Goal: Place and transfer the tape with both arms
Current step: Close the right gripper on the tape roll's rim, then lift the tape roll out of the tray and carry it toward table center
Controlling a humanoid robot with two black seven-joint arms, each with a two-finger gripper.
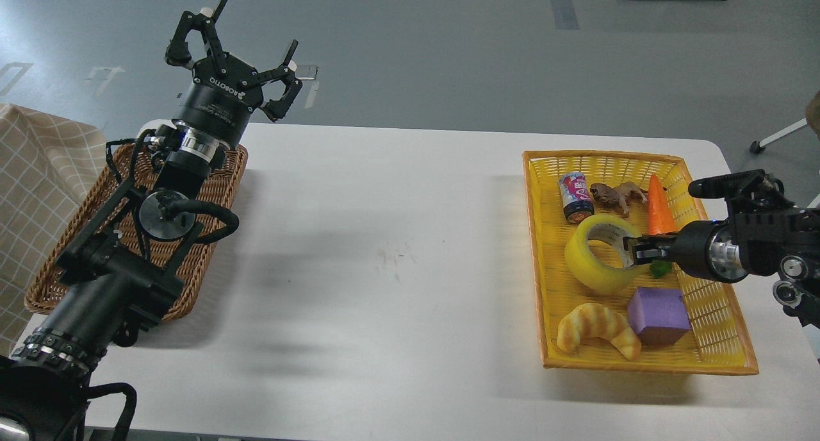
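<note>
The tape (pixel 594 261), a yellowish translucent roll with a grey-white core, is in the yellow basket (pixel 640 361) at the right of the table. It is tilted and raised a little off the basket floor. My right gripper (pixel 631 249) comes in from the right and is shut on the roll's right wall, with one finger inside the core. My left gripper (pixel 259 24) is open and empty, held high above the far end of the wicker basket (pixel 51 281) at the left.
In the yellow basket lie a drink can (pixel 575 197), a brown toy animal (pixel 616 196), a toy carrot (pixel 660 205), a purple block (pixel 657 315) and a croissant toy (pixel 597 327). A checked cloth (pixel 32 172) hangs at the far left.
</note>
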